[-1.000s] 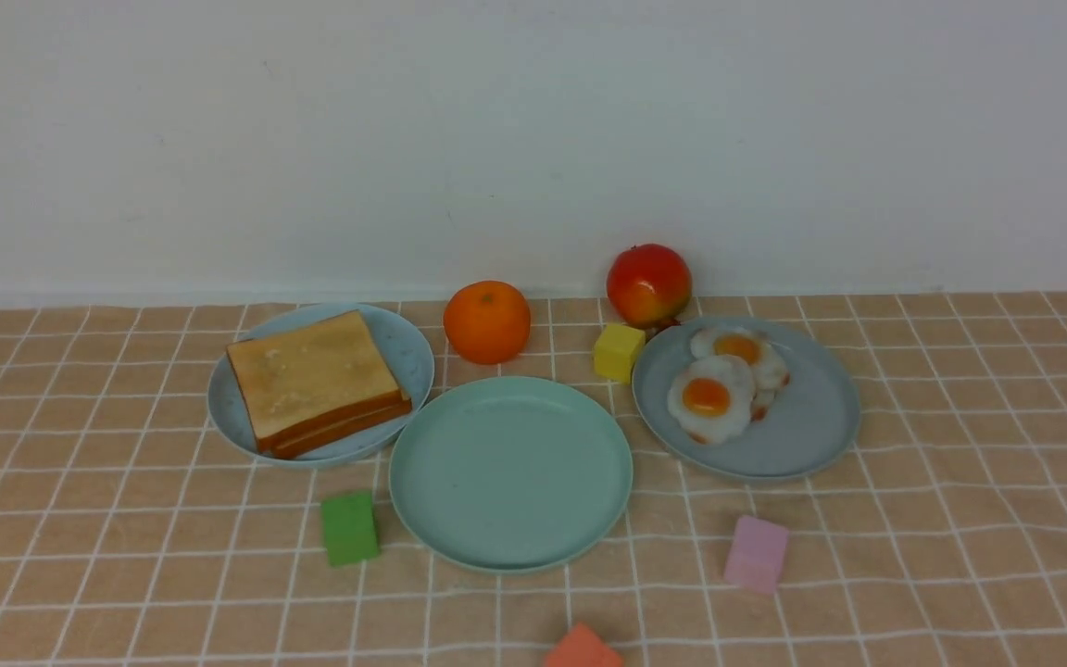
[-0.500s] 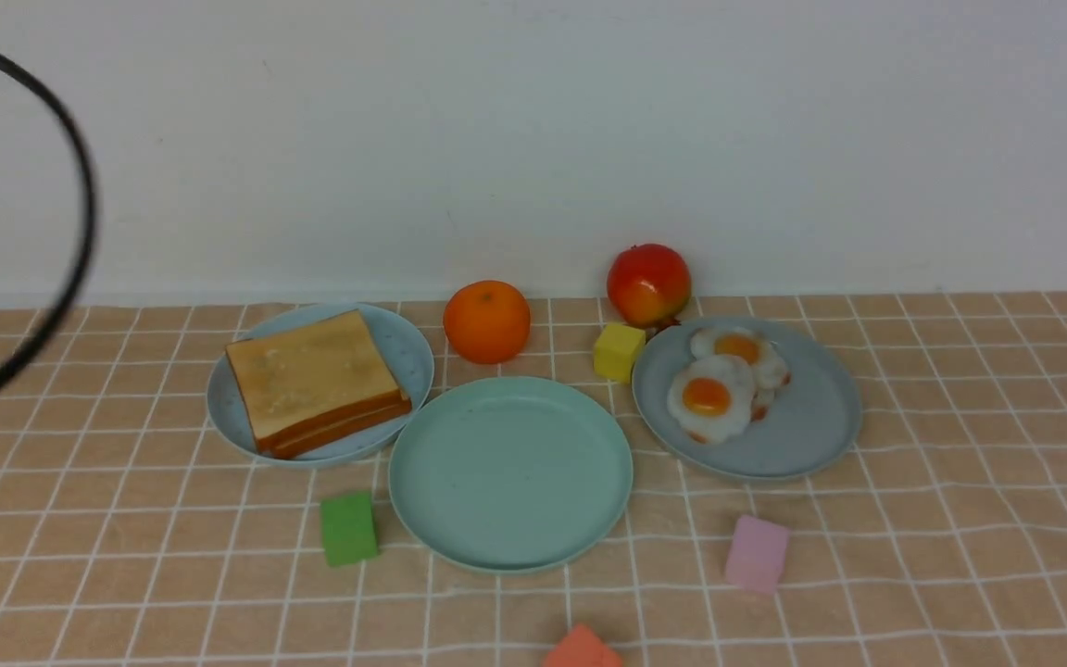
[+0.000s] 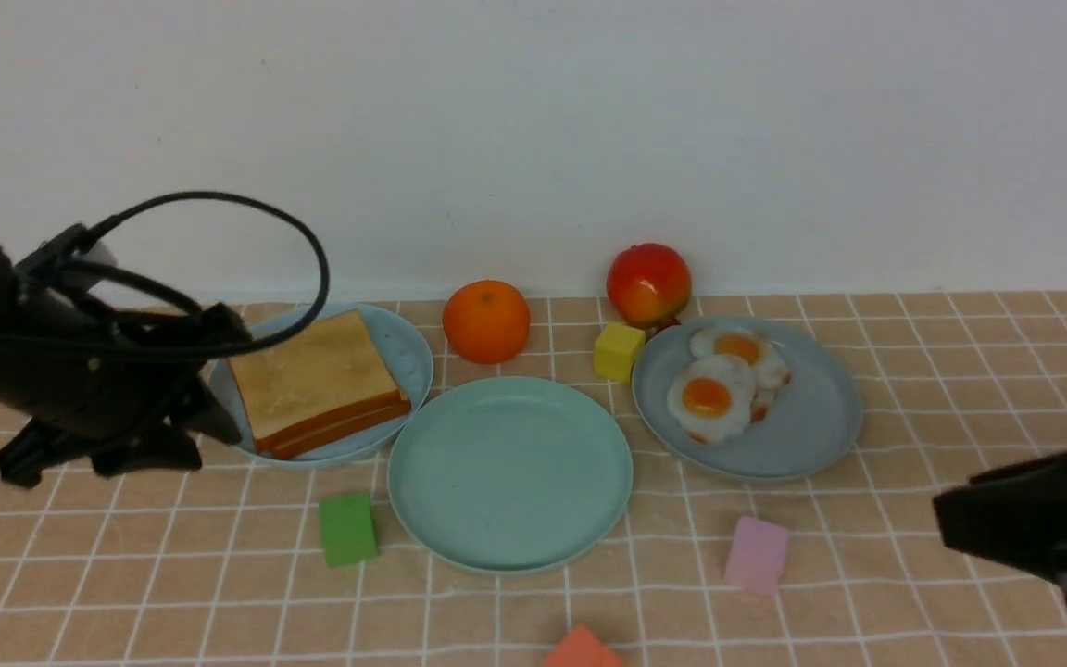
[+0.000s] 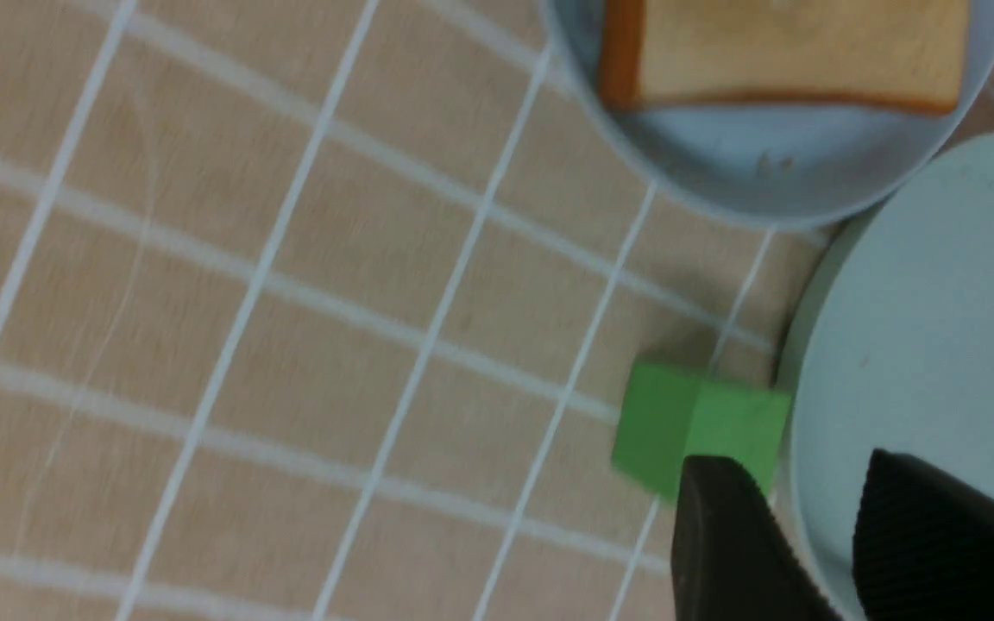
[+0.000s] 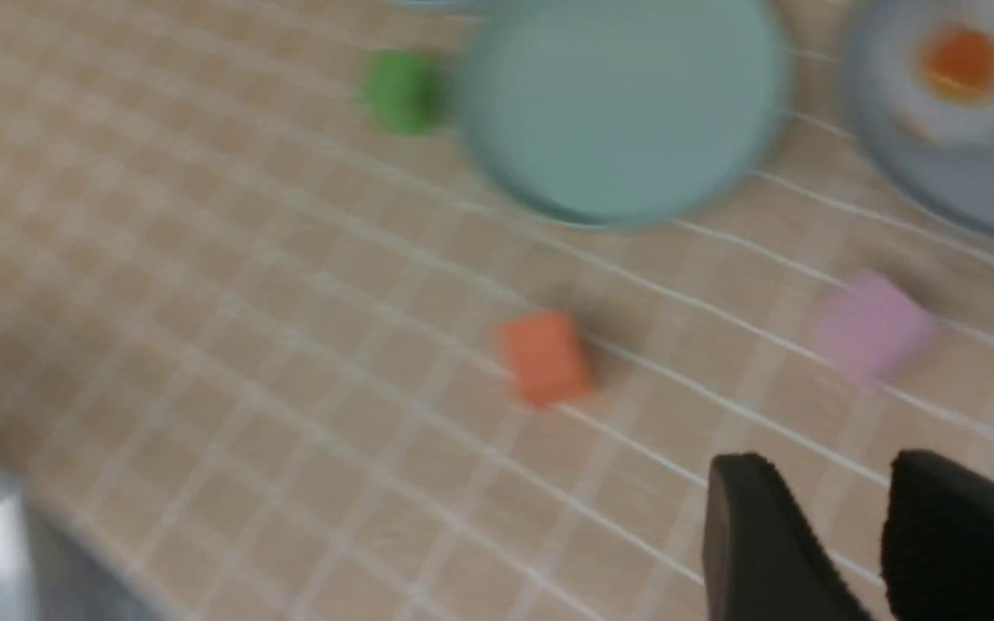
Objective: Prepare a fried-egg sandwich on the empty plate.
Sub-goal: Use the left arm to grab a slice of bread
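In the front view, you have the smooth, round mint plate (image 3: 510,474) mid-surface, between the speckled plate (image 3: 415,345) of square, brown-crusted toast (image 3: 316,375) and the grey plate (image 3: 811,417) with two frilly-edged eggs (image 3: 708,397). In the left wrist view, your left gripper (image 4: 786,466) is partly open, holding nothing. In the right wrist view, your right gripper (image 5: 827,466) is likewise parted and empty.
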{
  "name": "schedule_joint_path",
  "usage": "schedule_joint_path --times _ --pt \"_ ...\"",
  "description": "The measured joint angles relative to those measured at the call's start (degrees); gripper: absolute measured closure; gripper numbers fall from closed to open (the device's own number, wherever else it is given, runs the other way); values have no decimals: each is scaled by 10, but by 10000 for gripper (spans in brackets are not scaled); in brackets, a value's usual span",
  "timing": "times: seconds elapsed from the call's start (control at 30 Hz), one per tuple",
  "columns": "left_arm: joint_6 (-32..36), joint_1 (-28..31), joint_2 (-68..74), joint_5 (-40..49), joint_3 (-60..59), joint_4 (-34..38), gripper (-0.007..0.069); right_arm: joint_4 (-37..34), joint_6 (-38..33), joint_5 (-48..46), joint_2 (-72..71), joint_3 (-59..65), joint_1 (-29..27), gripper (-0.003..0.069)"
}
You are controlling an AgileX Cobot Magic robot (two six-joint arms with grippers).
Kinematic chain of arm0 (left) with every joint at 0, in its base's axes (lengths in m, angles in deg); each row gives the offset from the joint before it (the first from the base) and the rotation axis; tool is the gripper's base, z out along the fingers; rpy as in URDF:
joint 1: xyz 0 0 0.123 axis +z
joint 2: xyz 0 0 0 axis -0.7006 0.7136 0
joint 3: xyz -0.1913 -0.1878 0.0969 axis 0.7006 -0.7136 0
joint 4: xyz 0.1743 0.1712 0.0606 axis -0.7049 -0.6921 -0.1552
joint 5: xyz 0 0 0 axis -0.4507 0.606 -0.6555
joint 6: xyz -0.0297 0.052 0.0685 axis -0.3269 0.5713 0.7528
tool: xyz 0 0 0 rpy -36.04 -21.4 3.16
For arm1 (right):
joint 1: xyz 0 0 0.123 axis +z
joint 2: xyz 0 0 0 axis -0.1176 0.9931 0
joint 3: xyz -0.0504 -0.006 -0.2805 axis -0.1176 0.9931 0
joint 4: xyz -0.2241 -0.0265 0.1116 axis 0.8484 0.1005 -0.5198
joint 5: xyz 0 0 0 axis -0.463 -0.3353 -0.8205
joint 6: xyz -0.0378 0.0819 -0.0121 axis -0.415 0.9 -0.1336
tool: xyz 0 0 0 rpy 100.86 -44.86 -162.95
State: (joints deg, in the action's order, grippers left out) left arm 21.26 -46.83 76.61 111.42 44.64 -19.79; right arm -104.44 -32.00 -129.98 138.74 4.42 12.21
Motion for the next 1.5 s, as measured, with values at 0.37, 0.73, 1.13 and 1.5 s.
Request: schedule_joint_path --times 0.37,0.73,1.13,1.5 --pt "-21 2 127 -7 172 -57 386 -124 -120 -50 30 -79 0 418" --pt "-20 6 251 20 235 -65 293 -124 -121 -73 31 -79 0 418" --pt "-10 6 289 8 239 -64 293 -124 -121 -97 31 -79 0 418" --pt "19 6 279 16 242 -66 589 -124 -121 -97 31 -79 0 418"
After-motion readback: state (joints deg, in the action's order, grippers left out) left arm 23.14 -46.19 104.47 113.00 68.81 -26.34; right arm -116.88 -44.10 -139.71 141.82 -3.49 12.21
